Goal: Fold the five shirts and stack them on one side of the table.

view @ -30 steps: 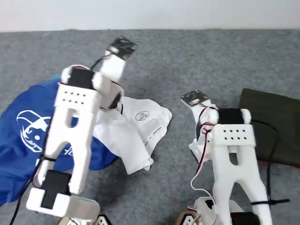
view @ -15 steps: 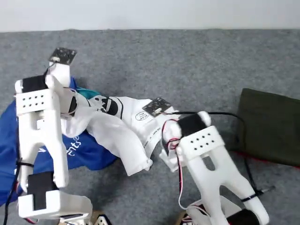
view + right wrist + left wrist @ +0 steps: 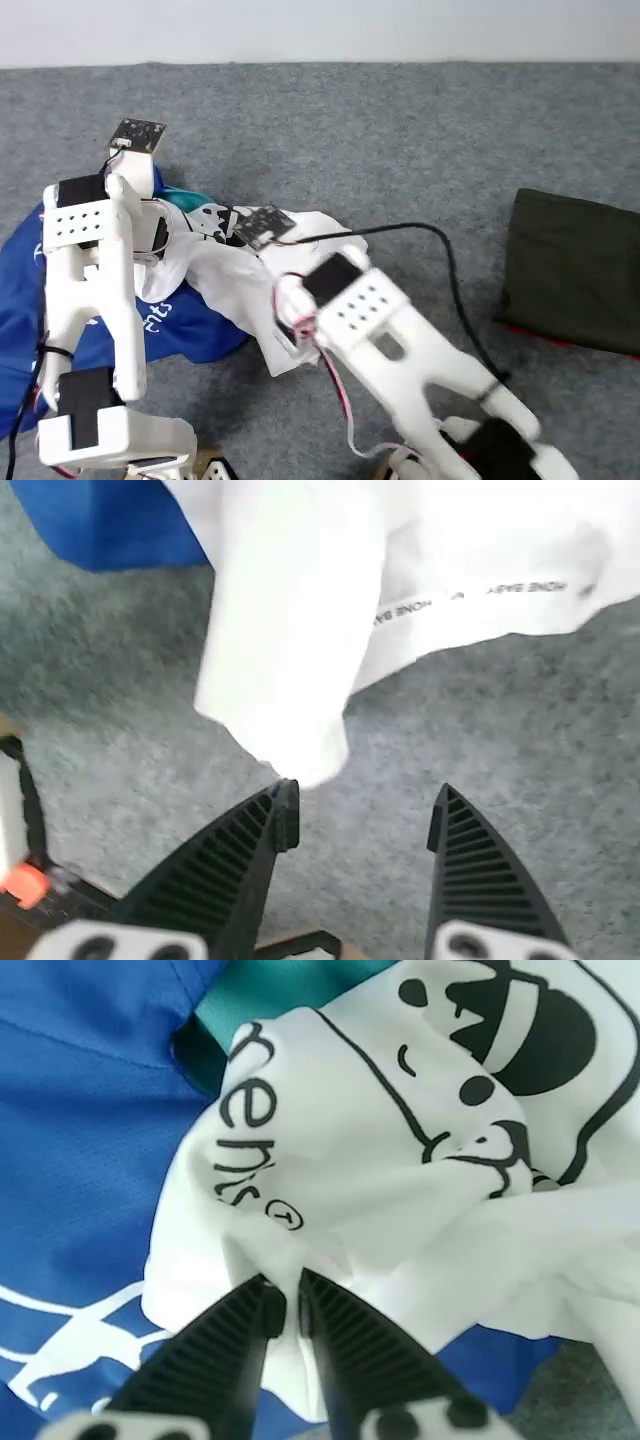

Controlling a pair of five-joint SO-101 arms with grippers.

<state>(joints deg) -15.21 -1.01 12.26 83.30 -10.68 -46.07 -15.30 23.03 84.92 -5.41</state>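
Grey tabletop [image 3: 420,130] bears a crumpled white shirt [image 3: 230,272].

The table [image 3: 420,130] has a grey, rough, felt-like covering. The white shirt [image 3: 400,1210] is thin, smooth cloth with matt black print. The blue shirt [image 3: 80,1110] is a fine knit with a faint sheen (sportswear-like). The dark green shirt [image 3: 575,270] looks matt and heavier. The left arm [image 3: 95,280] and right arm [image 3: 385,330] are matt white plastic. The right gripper [image 3: 362,815] has ribbed black plastic fingers [image 3: 230,880].
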